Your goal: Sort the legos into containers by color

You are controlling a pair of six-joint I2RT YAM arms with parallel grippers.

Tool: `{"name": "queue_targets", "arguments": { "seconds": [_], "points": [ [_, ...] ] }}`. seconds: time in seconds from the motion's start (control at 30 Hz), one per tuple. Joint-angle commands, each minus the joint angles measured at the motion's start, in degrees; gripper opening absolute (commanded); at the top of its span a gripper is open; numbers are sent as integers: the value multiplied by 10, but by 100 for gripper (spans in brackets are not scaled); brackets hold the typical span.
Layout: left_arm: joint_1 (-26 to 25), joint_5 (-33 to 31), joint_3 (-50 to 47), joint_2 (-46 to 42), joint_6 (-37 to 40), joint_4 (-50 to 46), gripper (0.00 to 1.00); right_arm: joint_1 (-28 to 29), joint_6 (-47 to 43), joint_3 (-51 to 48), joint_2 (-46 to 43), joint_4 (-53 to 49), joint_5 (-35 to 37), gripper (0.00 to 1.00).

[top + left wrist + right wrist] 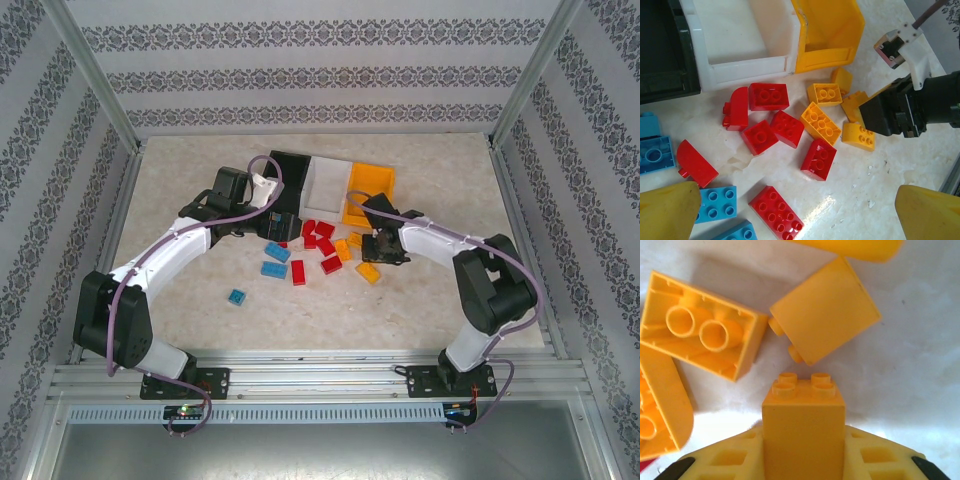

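marbled table point(450, 200) inside patterned walls. the legos point(330, 264) lie loose on it, just near of the black bin point(292, 168), white bin point(325, 180) and orange bin point(368, 188). what i can see of the bins looks empty, so i judge sorting has barely begun. my right gripper point(804, 460) is clamped on an orange brick point(804, 420); my left gripper point(800, 215) hangs wide open above the reds.
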Motion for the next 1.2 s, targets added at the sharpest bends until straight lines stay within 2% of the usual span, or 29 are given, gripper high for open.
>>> {"name": "queue_targets", "arguments": {
  "seconds": [0.0,0.3,0.5,0.83,1.17],
  "points": [
    [-9,-3,-2,-6,13,12,100,-3,4,-23,-55,-16,23,32],
    [-10,0,-3,0,14,13,100,-3,6,-16,-179,-42,-16,33],
    [-11,-3,-3,2,16,12,100,-4,-4,55,-196,-58,-26,34],
    [-17,-1,-3,10,16,11,100,-19,-43,200,-80,-70,-27,34],
    [-22,0,-1,16,15,7,100,-61,-59,349,103,-81,-37,34]
  ]
}}
